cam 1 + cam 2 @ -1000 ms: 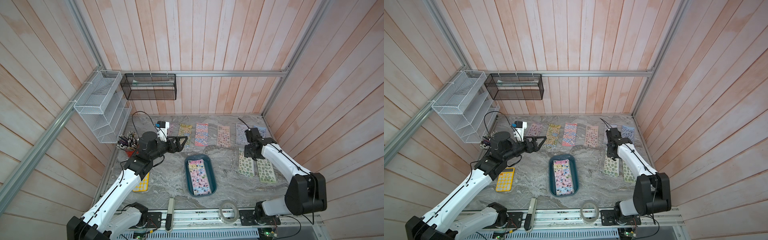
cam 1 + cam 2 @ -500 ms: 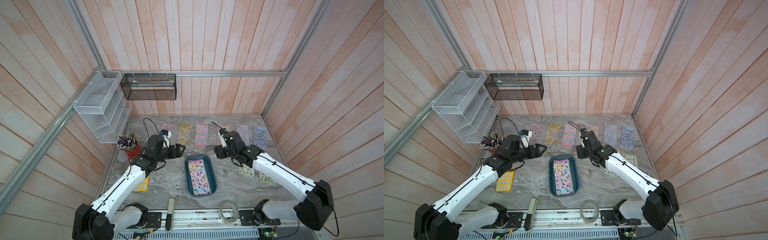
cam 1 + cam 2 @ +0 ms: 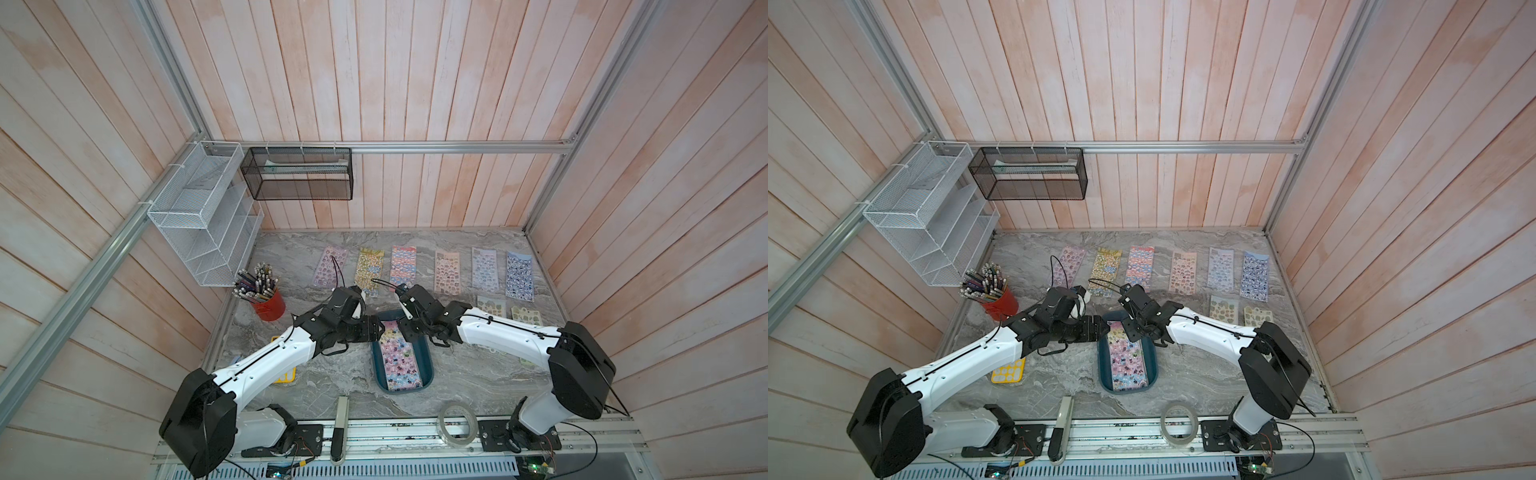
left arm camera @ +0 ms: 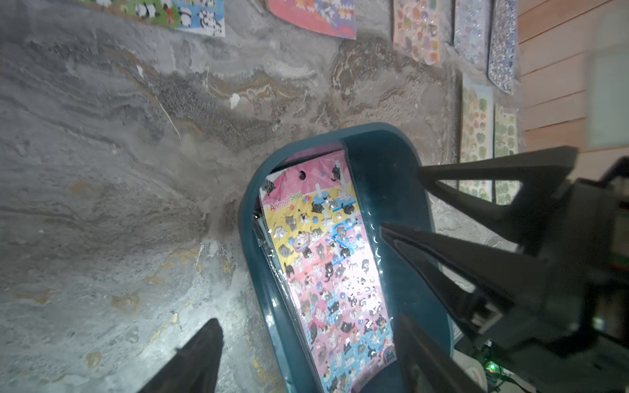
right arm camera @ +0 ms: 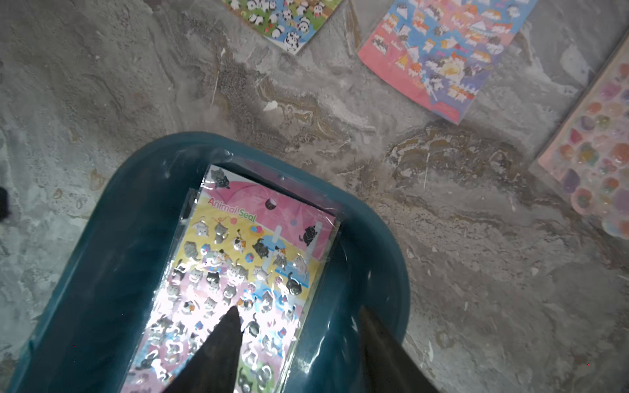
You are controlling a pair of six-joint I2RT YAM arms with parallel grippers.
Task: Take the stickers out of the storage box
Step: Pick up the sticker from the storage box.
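The teal storage box lies mid-table with a stack of stickers inside; the top sheet is pink with cartoon cats. My left gripper is open at the box's far end, one finger outside the wall and one over the inside. My right gripper is open too, one finger above the top sheet and one above the bare box floor. Nothing is held. Several more stickers lie flat in a row behind.
Two more sticker sheets lie at the right. A red pencil cup stands at the left and a yellow calculator lies under my left arm. A tape roll sits at the front edge. A white rack and a black basket hang on the walls.
Both arms have swung in to the box's far end: the right from the back right sheets, the left from the back left. Both jaws have narrowed a little.
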